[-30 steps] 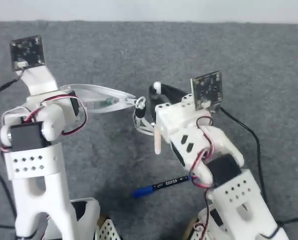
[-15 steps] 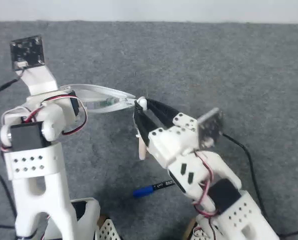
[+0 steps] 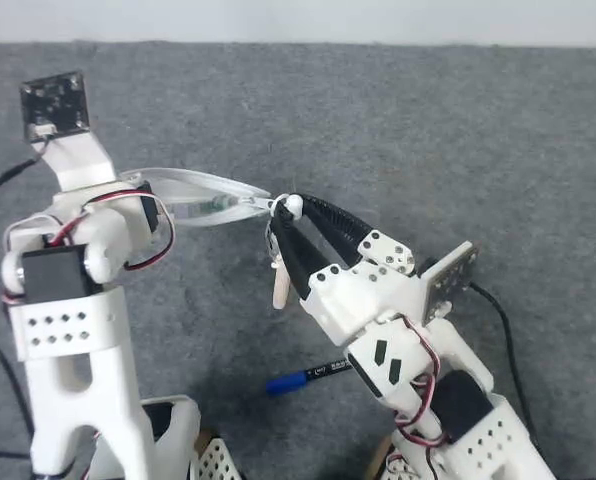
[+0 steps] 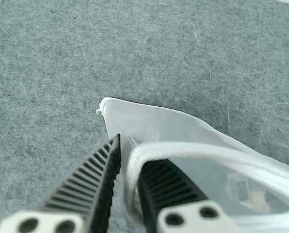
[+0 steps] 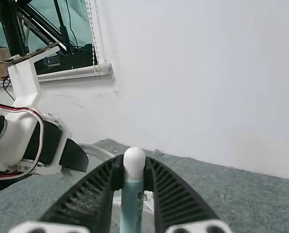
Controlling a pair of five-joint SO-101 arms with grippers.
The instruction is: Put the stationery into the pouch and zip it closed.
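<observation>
My left gripper (image 4: 127,151) is shut on the edge of the clear plastic pouch (image 4: 183,131), holding it above the carpet. In the high view the pouch (image 3: 193,192) sticks out to the right of the left arm, with a small greenish item (image 3: 218,205) inside. My right gripper (image 3: 284,222) is shut on a pen with a white cap (image 3: 294,207). The cap sits right at the pouch's right tip, and the pen's pale end (image 3: 280,290) hangs below. The right wrist view shows the teal pen (image 5: 133,194) between the fingers. A blue pen (image 3: 313,375) lies on the carpet.
Grey carpet (image 3: 448,130) covers the table, with open room at the back and right. The left arm's base (image 3: 68,360) stands at the front left. A black cable (image 3: 503,310) runs along the right arm. A white wall (image 5: 207,73) rises behind.
The right arm has tipped forward and swung left. The held pen went from upright to slanted, and its white cap now meets the pouch's tip. The left arm and the pouch stayed still.
</observation>
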